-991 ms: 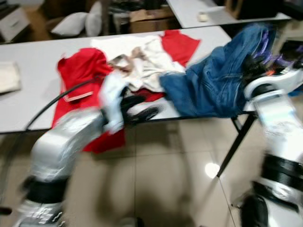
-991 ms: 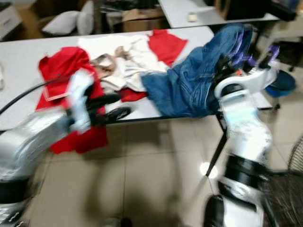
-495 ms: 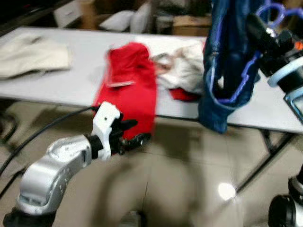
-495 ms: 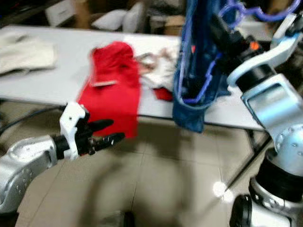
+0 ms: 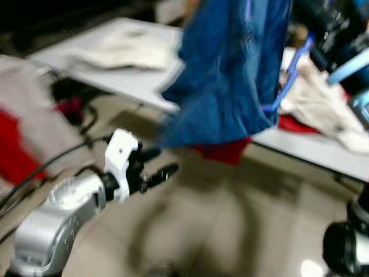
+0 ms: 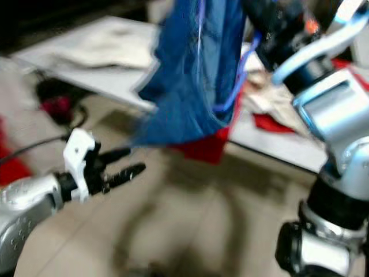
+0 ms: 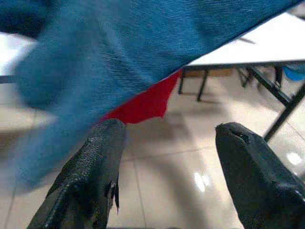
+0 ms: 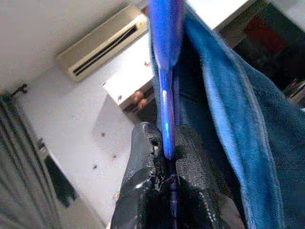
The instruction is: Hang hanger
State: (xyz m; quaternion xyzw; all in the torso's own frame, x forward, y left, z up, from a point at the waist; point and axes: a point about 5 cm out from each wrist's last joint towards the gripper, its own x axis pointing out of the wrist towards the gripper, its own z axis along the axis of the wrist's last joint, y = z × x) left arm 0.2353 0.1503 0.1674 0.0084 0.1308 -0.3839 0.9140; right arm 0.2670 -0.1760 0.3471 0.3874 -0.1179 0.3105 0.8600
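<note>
A blue plastic hanger [image 8: 167, 71] carries a pair of blue jeans [image 5: 230, 75], which hang in the air in front of the table. My right gripper [image 8: 167, 148] is shut on the hanger's thin bar, held high at the upper right [image 6: 271, 23]. A strip of the hanger [image 5: 291, 75] shows beside the denim. My left gripper [image 5: 157, 163] is a little above table height, in front of the table, below and left of the jeans, open with nothing in it. In the left wrist view its two black fingers [image 7: 95, 162] stand wide apart under the denim's hem. The eye views are blurred.
A grey table [image 5: 132, 86] runs across behind the jeans, with a pale cloth [image 5: 127, 49], a white cloth [image 5: 323, 109] and a red cloth [image 5: 225, 151] hanging over its edge. Black table legs [image 7: 281, 109] stand on the tiled floor. A black cable [image 5: 40, 173] trails from my left arm.
The right gripper has lifted the jeans on the hanger off the table and holds them up. The view has swung along the table. The left gripper stays open.
</note>
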